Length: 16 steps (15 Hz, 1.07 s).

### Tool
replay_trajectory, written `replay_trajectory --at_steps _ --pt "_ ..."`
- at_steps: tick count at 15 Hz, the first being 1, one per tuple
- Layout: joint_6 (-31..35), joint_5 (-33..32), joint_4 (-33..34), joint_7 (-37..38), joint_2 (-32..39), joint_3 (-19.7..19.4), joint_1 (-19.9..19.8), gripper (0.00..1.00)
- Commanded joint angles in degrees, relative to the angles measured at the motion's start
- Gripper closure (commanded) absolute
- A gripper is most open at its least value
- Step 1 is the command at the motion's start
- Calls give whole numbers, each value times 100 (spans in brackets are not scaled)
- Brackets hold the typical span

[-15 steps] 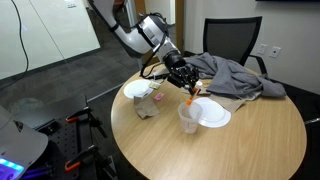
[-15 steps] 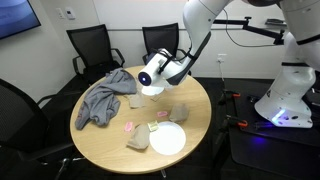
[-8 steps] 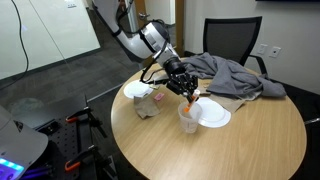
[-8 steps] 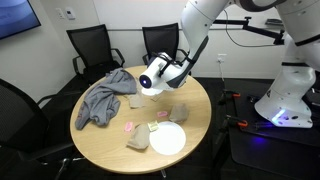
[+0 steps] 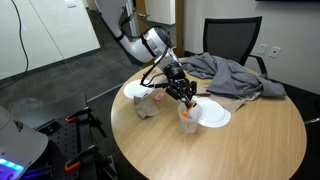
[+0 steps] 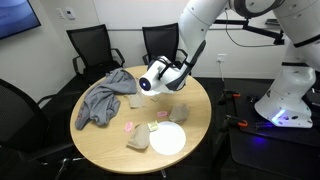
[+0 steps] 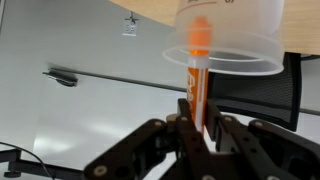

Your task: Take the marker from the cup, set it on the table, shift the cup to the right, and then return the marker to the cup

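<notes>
Hand (image 7: 200, 127) pinching the marker (image 7: 198, 70) at the cup (image 7: 226, 45)

In the wrist view the hand's two fingers are closed on the slim orange marker, and the marker's far end reaches past the rim into the clear cup. In an exterior view the cup (image 5: 188, 120) stands upright on the round table (image 5: 200, 155), just beside a white plate (image 5: 215, 115), with a gray cloth (image 5: 235, 75) lying behind them.

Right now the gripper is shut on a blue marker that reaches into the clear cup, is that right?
No, the marker is orange, not blue. The wrist view shows the gripper shut on it and its end reaching into the clear cup.
</notes>
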Motion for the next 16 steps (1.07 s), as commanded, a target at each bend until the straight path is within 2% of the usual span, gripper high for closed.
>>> replay_trajectory --at_steps 1,6,7,9,15,16 --pt "-154 131 285 74 217 23 -30 95" --pt "-204 187 481 32 416 -6 -3 95" --pt "-216 210 517 35 446 -12 0 55" --pt "-229 251 556 62 464 -25 10 49" --pt "-284 221 449 225 229 -43 70 3" --pt "-291 207 389 279 142 -38 81 0"
